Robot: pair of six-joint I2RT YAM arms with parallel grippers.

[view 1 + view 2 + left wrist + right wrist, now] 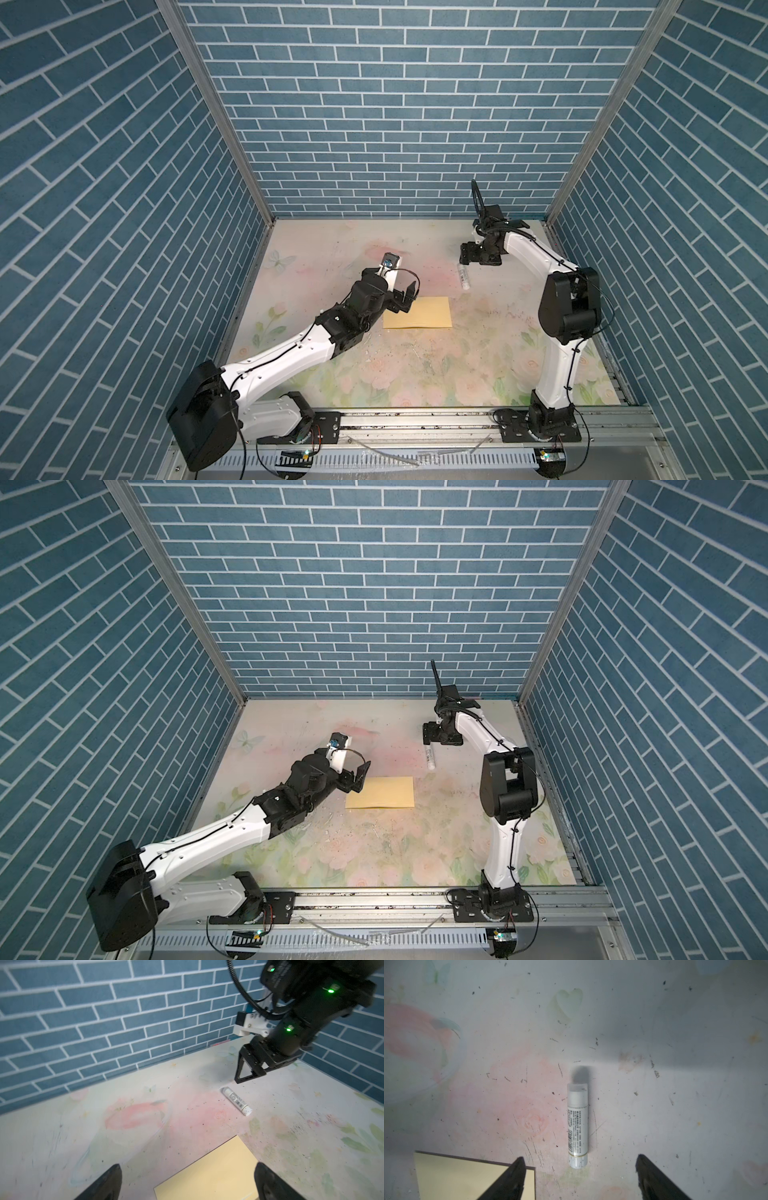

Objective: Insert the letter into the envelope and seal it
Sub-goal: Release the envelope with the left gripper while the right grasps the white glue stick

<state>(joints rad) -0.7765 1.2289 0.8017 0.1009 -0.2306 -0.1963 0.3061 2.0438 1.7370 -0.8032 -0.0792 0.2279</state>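
Two pairs of jaws spread apart, clamped on nothing. Down at the left gripper (406,300): hovering over the left end of one flat yellow-tan paper envelope (417,313), mid-table. Up at the right gripper (579,1158): poised above one white cylindrical glue stick (577,1126), lying near the envelope's far right corner, apart from it. Underneath, one pale floral tabletop (457,365).
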